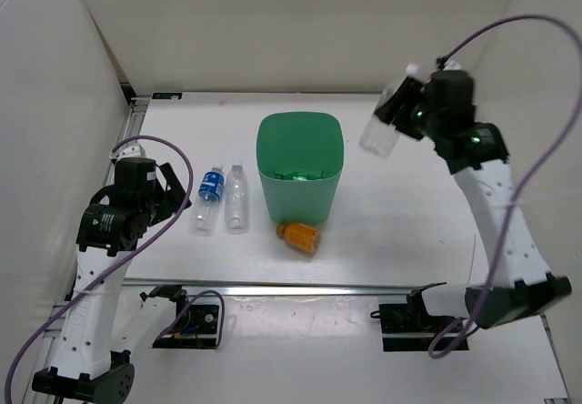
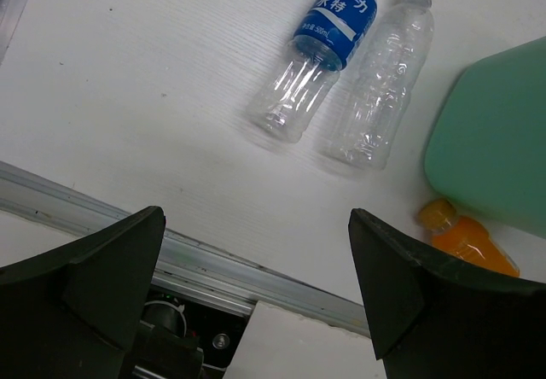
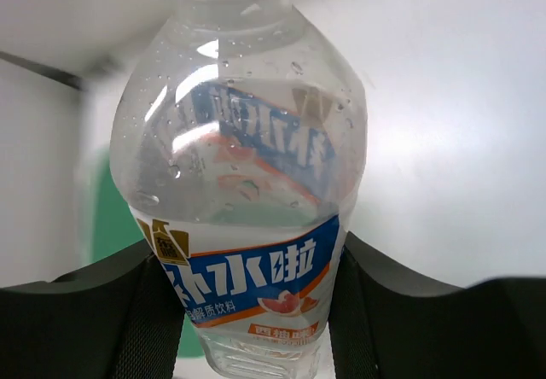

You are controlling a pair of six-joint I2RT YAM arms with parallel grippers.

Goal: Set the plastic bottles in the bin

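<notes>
- The right gripper point(image 1: 403, 113) clasps the white-blue label bottle point(image 3: 247, 191), held in the air right of the green bin point(image 1: 300, 196).
- The left gripper point(image 2: 256, 298) hangs empty, fingers spread wide.
- The blue-label bottle point(image 1: 209, 199) and the plain clear bottle point(image 1: 236, 200) lie side by side left of the bin; the orange bottle point(image 1: 301, 237) lies before it.

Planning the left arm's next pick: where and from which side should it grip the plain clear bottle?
Probably the lower body of the plain clear bottle, from straight above, with the open left claw spanning its width. It lies flat on its side, and its gap to the blue-label bottle widens toward the bases, leaving finger room there.
</notes>
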